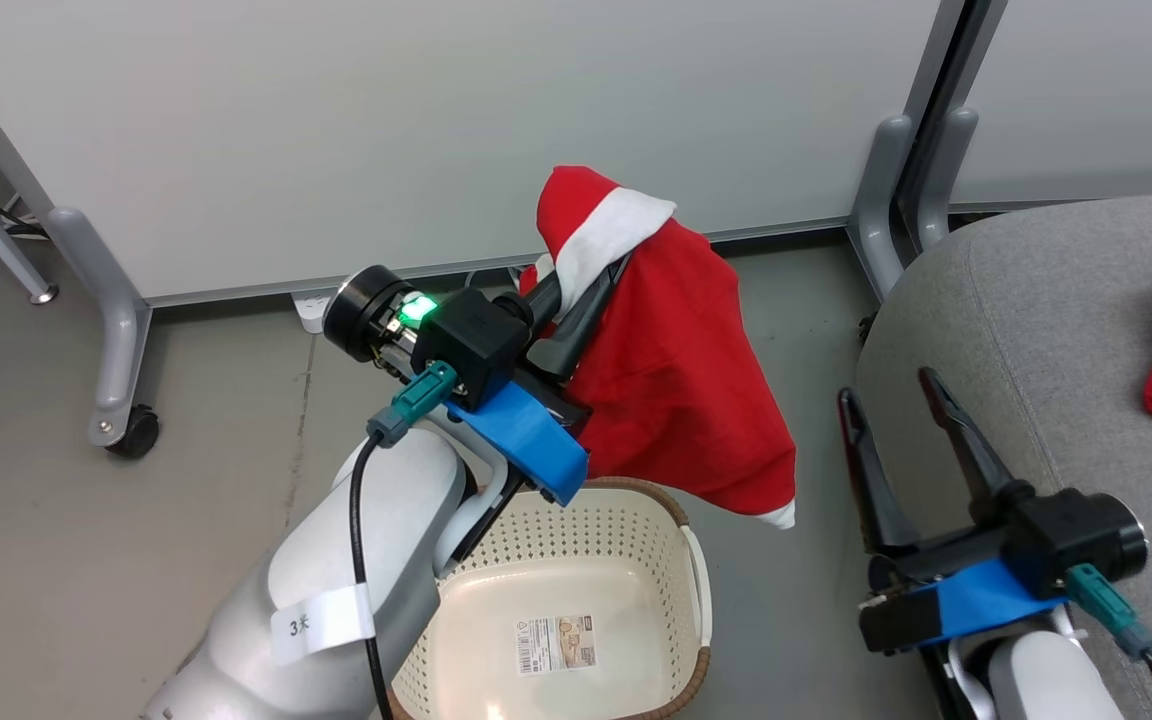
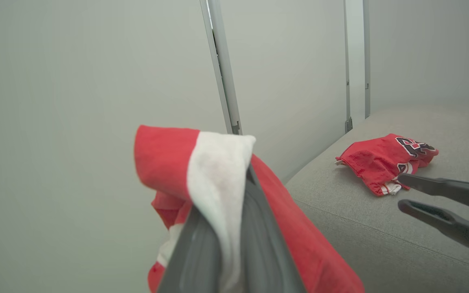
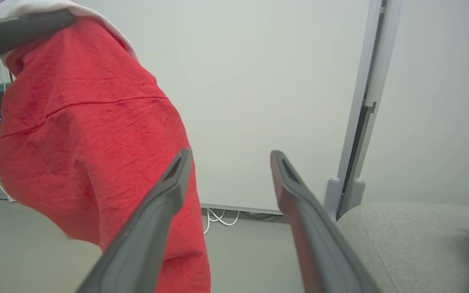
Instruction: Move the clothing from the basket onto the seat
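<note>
The left arm reaches up and away over the basket (image 1: pixel 596 530). The left gripper (image 1: pixel 598 285) is clamped on the white band of a red garment (image 1: pixel 676 390), which hangs above the basket's far rim. The right gripper (image 1: pixel 886 382) sits low at the right by the seat (image 1: pixel 1036 320), fingers spread, holding nothing. The left wrist view shows black numerals on the jersey (image 2: pixel 381 160) lying on the seat. The head view shows the basket's floor label (image 1: pixel 556 642).
</note>
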Motion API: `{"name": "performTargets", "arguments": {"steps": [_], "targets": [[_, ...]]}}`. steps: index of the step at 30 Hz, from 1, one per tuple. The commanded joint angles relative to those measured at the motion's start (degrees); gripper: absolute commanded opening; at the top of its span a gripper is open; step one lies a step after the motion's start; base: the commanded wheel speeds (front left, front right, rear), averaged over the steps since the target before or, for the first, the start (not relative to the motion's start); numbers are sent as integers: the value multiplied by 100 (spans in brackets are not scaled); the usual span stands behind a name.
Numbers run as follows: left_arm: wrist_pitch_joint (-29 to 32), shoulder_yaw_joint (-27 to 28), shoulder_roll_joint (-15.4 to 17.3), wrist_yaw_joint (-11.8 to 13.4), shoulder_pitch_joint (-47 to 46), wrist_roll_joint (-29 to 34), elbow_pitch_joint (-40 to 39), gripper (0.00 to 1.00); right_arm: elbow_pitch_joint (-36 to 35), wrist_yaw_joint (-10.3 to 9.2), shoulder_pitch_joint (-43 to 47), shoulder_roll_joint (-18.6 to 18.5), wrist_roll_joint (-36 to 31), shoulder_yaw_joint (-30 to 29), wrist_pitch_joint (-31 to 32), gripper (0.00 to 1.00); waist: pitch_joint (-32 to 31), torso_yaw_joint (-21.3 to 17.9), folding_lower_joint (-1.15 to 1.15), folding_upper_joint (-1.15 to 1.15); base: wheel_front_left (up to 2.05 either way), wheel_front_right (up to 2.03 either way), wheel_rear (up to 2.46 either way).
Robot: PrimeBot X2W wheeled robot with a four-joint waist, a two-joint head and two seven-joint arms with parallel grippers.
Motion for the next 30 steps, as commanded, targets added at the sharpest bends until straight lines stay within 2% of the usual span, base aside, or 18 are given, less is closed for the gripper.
{"name": "performTargets", "arguments": {"steps": [1,15,20,30], "targets": [[-27,-1,19,5,-76,-6,-16,0,-23,1,-96,1,-24,61,-18,100,8,-1,1,0,0,0,0],[-28,-83,-77,7,-189,57,-54,0,149,1,-1005,-13,-111,1310,-18,100,228,119,1,0,0,0,0],[-27,-133,-124,4,-255,71,-68,0,398,1,-1429,-10,-220,1500,-17,100,332,199,1,0,0,0,0],[-28,-329,-248,-2,-380,106,-111,0,1163,1,-2231,-61,-1033,1619,-18,100,489,349,1,0,0,0,0]]}}
